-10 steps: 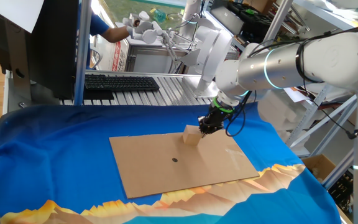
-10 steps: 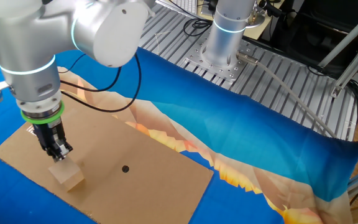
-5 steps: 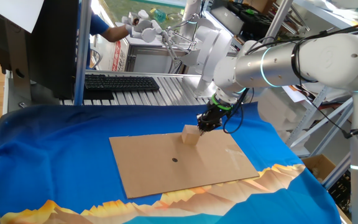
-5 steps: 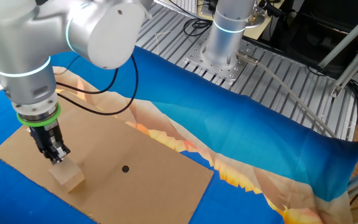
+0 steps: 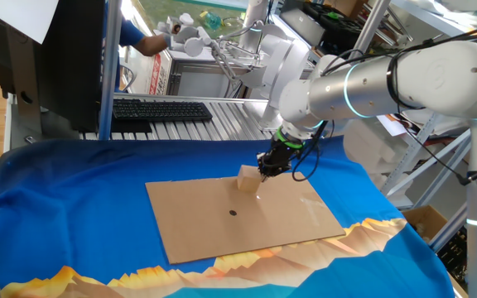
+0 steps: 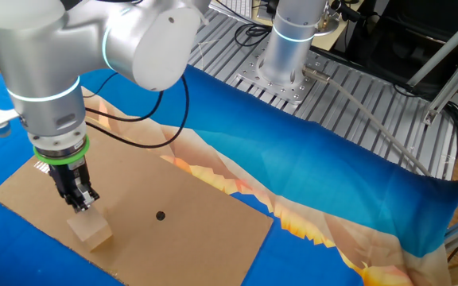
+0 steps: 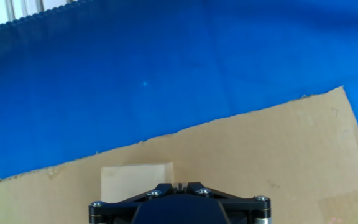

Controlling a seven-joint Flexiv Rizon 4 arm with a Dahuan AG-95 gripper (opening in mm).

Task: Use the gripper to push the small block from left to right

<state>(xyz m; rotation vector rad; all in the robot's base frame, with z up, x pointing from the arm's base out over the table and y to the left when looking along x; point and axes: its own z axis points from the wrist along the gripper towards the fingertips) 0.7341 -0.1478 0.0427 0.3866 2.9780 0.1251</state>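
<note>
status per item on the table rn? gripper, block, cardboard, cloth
gripper: shut, pointing down, tip against the block's side
block: upright on the cardboard near one edge, not held
cardboard: lying flat on the cloth, a dark dot near its middle
cloth: spread over the table, wrinkled at the edges
</note>
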